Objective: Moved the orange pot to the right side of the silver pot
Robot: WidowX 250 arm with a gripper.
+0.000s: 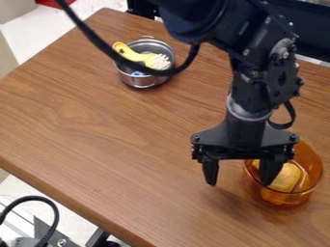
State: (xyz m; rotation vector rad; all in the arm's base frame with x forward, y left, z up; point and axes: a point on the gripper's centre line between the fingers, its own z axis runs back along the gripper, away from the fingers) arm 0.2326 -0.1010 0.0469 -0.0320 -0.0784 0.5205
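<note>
Gripper (239,182) jaws wide, astride rim of orange pot (314,170). Likely rigid, slick, maybe brittle; yellow item (287,177) may add weight. Pinch that wall lightly.

High; slanting down; tabletop below

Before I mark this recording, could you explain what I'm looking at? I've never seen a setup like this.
There is one picture, from a fixed camera looking down at a slant on a wooden table. The black machine is a robot arm, coming in from the top. At its end is a two-finger gripper, its fingers apart and holding nothing: one is outside the orange pot, the other over its opening. That see-through pot contains something yellow. Toward the upper left stands a silver pot with a yellow-handled brush in it.
</note>
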